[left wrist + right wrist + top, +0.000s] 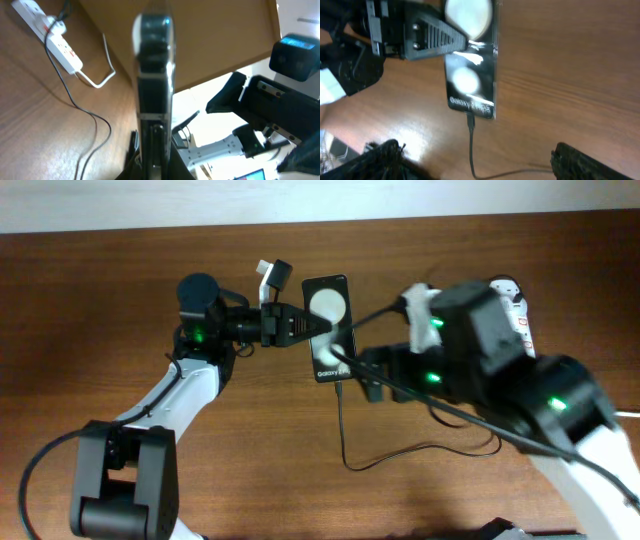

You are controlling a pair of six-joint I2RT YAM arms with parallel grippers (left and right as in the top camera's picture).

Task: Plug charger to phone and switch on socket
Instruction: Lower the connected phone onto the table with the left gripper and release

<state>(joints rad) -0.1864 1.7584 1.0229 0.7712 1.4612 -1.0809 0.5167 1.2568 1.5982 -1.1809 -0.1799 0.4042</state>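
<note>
Brown wood-grain table (100, 260) fills every view, with a pale wall along its far edge in the overhead picture. Near the middle, the phone (328, 328) is clamped by the left tool (322, 325), which reaches in from the left side. One ribbed black finger (435, 40) lies across the glossy face between two round white glare spots, and the left wrist view shows the handset edge-on between the jaws. Whether the phone rests on the table or is held just off it cannot be told. White lettering near its lower end reads "Galaxy Z Flip", followed by a character too blurred to read. The charger (343, 430) has its small connector seated in the phone's bottom edge. Its thin black cable runs toward the near edge, loops, then heads right under the right arm. The right tool (475, 150) hovers just right of the phone's lower end, its fingers spread wide apart with only the cable and bare wood between them, gripping nothing. The socket (515, 305), white with red markings, lies at the far right, partly hidden by the right arm.
</note>
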